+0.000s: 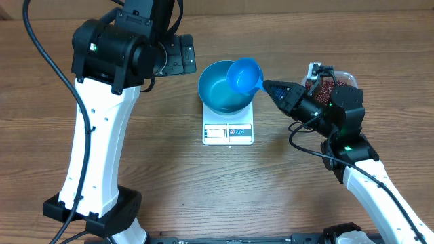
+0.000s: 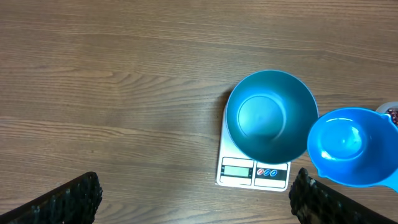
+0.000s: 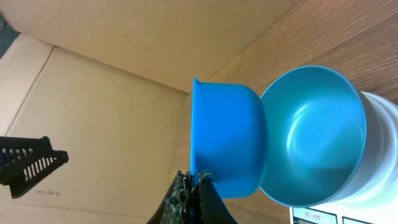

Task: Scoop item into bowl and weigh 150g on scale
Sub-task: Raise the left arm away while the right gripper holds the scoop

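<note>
The deep blue bowl (image 1: 220, 91) (image 2: 272, 116) (image 3: 314, 137) stands empty on the white scale (image 1: 228, 132) (image 2: 254, 172) (image 3: 379, 186). My right gripper (image 1: 270, 86) (image 3: 194, 185) is shut on the handle of a small blue scoop (image 1: 245, 74) (image 2: 351, 147) (image 3: 227, 140). The scoop hangs over the bowl's right rim and no beans show in its cup. The red-brown beans (image 1: 325, 87) (image 2: 393, 112) lie in a clear tub behind the right arm. High above the table to the left of the bowl, my left gripper (image 1: 178, 55) (image 2: 196, 199) is open and holds nothing.
The clear tub (image 1: 344, 76) sits at the right, partly hidden by the right arm. The left arm's white forearm reaches over the table at the left. A cardboard wall (image 3: 93, 112) shows beyond the table in the right wrist view.
</note>
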Robot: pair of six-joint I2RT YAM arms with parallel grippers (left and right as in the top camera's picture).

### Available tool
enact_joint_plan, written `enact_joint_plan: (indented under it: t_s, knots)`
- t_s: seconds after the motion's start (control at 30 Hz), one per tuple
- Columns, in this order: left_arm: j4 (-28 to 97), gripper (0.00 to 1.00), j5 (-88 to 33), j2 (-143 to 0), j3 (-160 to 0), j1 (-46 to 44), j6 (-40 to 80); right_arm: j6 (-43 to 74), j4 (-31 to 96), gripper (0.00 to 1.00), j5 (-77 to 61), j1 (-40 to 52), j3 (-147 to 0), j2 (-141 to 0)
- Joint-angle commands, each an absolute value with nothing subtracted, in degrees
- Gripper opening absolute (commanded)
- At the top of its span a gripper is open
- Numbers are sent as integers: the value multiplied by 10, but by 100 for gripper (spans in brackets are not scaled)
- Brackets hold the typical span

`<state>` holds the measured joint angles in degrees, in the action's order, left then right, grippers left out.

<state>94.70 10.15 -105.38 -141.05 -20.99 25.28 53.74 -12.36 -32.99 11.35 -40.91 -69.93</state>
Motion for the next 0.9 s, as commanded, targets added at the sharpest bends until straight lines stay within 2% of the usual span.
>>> enact_joint_plan:
  t_s: [0.0, 0.23, 0.87]
  knots:
    - [945, 99, 113, -1054, -1419, -209, 244, 505, -127, 4, -324, 116, -420, -702]
    - [945, 100, 113, -1054, -1419, -209, 244, 463, -118, 4, -326, 116, -420, -702]
    - [945, 100, 113, -1054, -1419, -209, 244, 462, -119, 4, -332, 116, -422, -694]
